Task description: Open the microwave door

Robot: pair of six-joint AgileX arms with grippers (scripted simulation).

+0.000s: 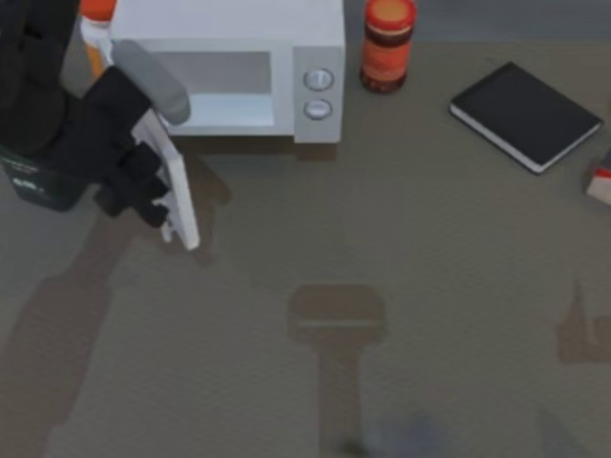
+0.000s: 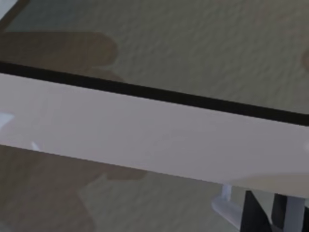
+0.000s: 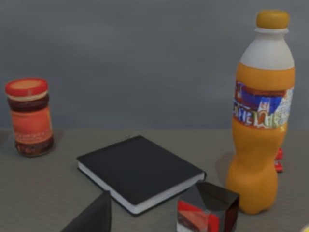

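The white microwave [image 1: 239, 24] stands at the table's back left, its pale inside showing. The microwave door [image 1: 181, 191] is swung out toward the table's front, nearly square to the oven's face. In the left wrist view its white edge [image 2: 154, 140] fills the middle. My left gripper [image 1: 158, 205] is at the door's outer side, shut on the thin handle [image 2: 227, 209], with dark fingers [image 2: 256, 215] beside it. My right gripper [image 3: 154, 205] is parked outside the top view, open, with one dark finger [image 3: 91, 217] showing.
A red-lidded jar [image 1: 387, 43] stands right of the microwave. A black book [image 1: 525, 114] lies at the back right, with a red and black box [image 1: 600, 181] near the right edge. An orange bottle [image 3: 260, 125] stands beside that box [image 3: 207, 210].
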